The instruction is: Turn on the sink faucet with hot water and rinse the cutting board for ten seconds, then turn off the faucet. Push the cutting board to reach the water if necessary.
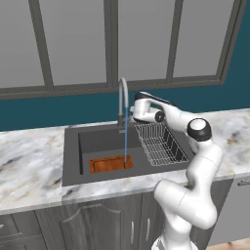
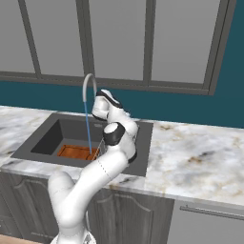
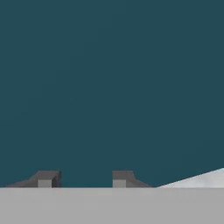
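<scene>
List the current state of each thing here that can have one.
sink faucet: on, spout over the basin
water: running, landing on the board's right end
cutting board: flat on the sink floor
dish rack: empty, in the sink's right part
gripper: fingers apart, holding nothing

Left base view: the camera sits behind and left of the white arm (image 1: 195, 190), looking forward and down across the marble counter (image 1: 29, 161) toward the dark sink (image 1: 71, 156) and the windows above. Right base view: from behind and right of the arm, it takes the same downward look, the sink now toward the left of frame. Both views share the sink, the sink faucet (image 1: 122, 100), the counter and the teal wall (image 1: 58, 110). Hand view: very close, facing the teal wall square-on, the gripper (image 3: 82, 178) tips low in frame.
</scene>
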